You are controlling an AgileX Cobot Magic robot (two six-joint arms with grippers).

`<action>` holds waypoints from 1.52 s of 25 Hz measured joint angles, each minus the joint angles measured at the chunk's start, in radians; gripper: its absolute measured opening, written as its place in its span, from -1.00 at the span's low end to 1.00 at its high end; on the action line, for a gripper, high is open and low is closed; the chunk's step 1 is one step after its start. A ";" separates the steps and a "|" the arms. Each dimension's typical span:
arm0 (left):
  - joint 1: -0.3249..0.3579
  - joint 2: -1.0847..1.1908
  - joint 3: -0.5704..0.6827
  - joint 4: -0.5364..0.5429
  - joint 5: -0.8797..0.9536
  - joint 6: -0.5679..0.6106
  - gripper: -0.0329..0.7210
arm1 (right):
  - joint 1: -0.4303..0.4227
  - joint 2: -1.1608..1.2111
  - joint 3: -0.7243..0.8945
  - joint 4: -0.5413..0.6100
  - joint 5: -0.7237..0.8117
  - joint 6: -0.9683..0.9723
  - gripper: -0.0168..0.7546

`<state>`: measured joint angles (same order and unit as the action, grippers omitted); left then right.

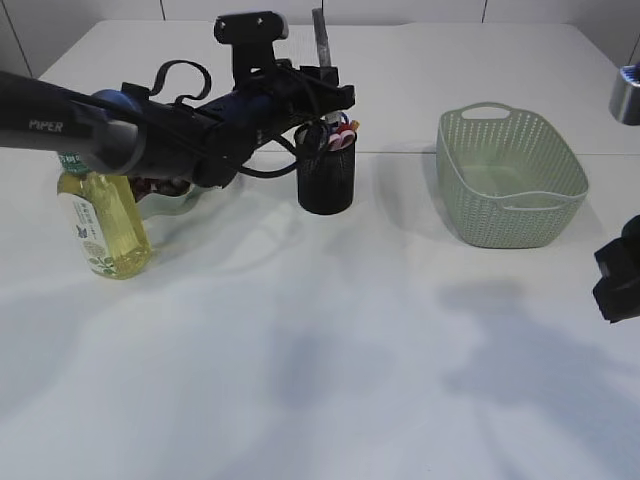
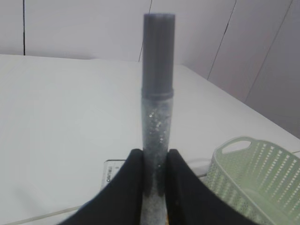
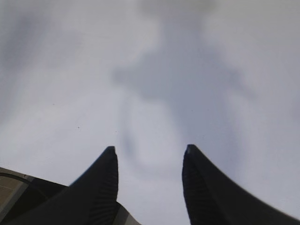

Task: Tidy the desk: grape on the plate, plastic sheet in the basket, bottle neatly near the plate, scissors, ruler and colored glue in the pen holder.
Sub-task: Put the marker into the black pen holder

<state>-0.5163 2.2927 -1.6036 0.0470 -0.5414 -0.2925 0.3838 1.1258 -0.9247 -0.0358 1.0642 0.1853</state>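
My left gripper (image 1: pixel 325 85) is shut on a grey glitter glue tube (image 2: pixel 157 93) and holds it upright just above the black pen holder (image 1: pixel 326 180); the tube also shows in the exterior view (image 1: pixel 321 40). The holder has scissors with red handles and other items in it. A yellow bottle (image 1: pixel 103 225) stands at the left, next to a pale plate (image 1: pixel 175 203) that my arm partly hides, with dark grapes on it. The green basket (image 1: pixel 510 175) stands at the right. My right gripper (image 3: pixel 149 152) is open and empty over bare table, at the right edge (image 1: pixel 620 270).
A seam runs across the white table behind the holder. A small white piece, most likely the top of the ruler in the holder, shows in the left wrist view (image 2: pixel 112 171).
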 joint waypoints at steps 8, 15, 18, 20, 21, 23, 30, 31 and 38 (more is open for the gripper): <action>0.013 0.042 -0.030 0.000 0.020 0.000 -0.62 | 0.000 0.000 0.000 -0.020 0.000 0.000 -0.01; 0.041 0.042 -0.030 0.000 0.090 0.000 -0.61 | 0.000 0.000 0.000 -0.036 0.000 0.000 -0.01; 0.043 0.042 -0.030 0.031 0.114 0.000 -0.60 | 0.000 0.000 0.000 -0.037 -0.001 0.000 -0.01; 0.043 0.042 -0.030 0.048 0.114 0.000 -0.59 | 0.000 0.000 0.000 -0.037 -0.001 0.000 -0.01; 0.043 0.042 -0.030 0.053 0.114 0.000 -0.59 | 0.000 0.000 0.000 -0.038 -0.001 0.000 -0.01; 0.043 0.042 -0.030 0.058 0.116 0.000 -0.58 | 0.000 0.000 0.000 -0.039 -0.001 0.000 -0.01; 0.043 0.042 -0.030 0.080 0.164 -0.007 -0.15 | 0.000 0.000 0.000 -0.039 -0.002 0.000 -0.01; 0.043 0.042 -0.030 0.080 0.178 -0.007 -0.08 | 0.000 0.000 0.000 -0.039 -0.002 0.000 -0.01; 0.043 -0.006 -0.030 0.086 0.312 -0.010 0.01 | 0.000 0.000 0.000 -0.045 -0.028 0.000 -0.01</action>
<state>-0.4729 2.2867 -1.6333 0.1331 -0.2297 -0.3026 0.3838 1.1258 -0.9247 -0.0811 1.0363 0.1853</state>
